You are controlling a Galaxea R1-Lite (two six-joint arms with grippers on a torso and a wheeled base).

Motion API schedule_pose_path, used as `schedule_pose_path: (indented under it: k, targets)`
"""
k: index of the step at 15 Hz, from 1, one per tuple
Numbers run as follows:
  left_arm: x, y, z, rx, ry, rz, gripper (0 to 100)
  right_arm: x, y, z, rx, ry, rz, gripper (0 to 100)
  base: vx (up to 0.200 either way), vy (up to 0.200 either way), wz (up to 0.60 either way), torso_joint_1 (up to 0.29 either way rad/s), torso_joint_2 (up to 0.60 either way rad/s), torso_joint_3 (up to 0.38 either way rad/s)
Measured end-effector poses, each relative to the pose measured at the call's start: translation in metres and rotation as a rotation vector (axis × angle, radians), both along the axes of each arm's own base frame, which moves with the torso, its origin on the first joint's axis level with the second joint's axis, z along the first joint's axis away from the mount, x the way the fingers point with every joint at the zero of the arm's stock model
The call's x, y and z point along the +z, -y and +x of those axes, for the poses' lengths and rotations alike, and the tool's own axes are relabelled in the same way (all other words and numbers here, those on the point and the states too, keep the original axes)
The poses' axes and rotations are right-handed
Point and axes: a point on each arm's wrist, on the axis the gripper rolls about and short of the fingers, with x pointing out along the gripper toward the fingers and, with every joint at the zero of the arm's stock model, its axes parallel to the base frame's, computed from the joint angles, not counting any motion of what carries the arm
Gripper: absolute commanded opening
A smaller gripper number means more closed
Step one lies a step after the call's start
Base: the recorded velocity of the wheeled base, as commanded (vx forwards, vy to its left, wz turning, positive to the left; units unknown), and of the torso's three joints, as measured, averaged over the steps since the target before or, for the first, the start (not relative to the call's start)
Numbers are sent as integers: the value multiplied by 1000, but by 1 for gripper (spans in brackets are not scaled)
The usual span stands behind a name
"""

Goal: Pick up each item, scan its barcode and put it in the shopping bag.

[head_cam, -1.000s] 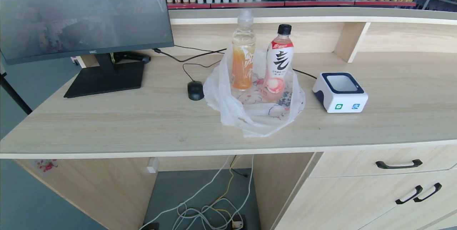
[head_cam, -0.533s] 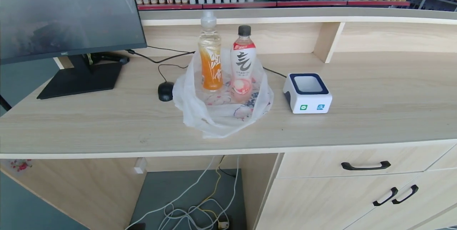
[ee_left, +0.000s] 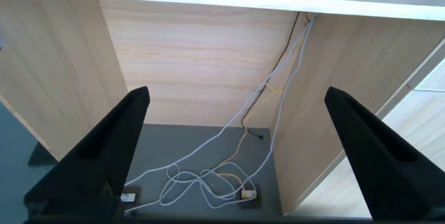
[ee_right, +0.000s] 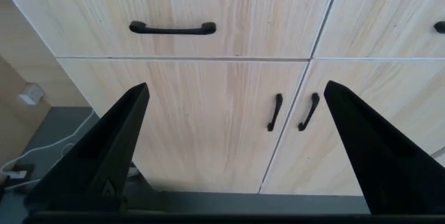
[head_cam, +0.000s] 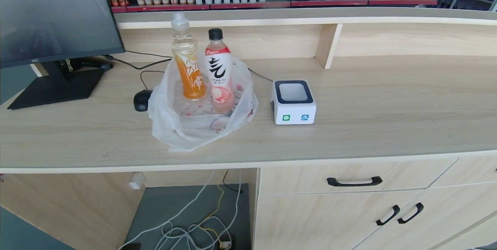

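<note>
The left end effector (ee_left: 235, 92) and right end effector (ee_right: 235, 88) hang released at the front edge of the pale wooden table (head_cam: 388, 118). Beyond them, a clear orange-drink bottle (head_cam: 188, 67) and a pink-labelled black-capped bottle (head_cam: 218, 75) stand upright in the thin white plastic shopping bag (head_cam: 167, 125). Both bottles look smooth and liquid-heavy, so they are best gripped mid-body.

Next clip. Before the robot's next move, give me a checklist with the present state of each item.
1. Orange bottle upright in the shopping bag: ok.
2. Pink bottle upright beside it in the bag: ok.
3. Scanner beside the bag, apart from it: ok.
4. Left gripper before the counter, jaws open, bare: ok.
5. Right gripper facing the drawers, jaws open, bare: ok.
6. Both barcodes scanned: cannot tell.
</note>
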Motion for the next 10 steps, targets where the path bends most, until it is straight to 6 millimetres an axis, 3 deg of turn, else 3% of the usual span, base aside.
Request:
schedule_pose_path:
  k: [3,10]
  targets:
    - [0,0,0,0,0,0,100,0,0,0,0,-1,0,100,0,-200,0,7,2,4]
    - [0,0,0,0,0,1,100,0,0,0,0,-1,-2,100,0,0,0,0,0,0]
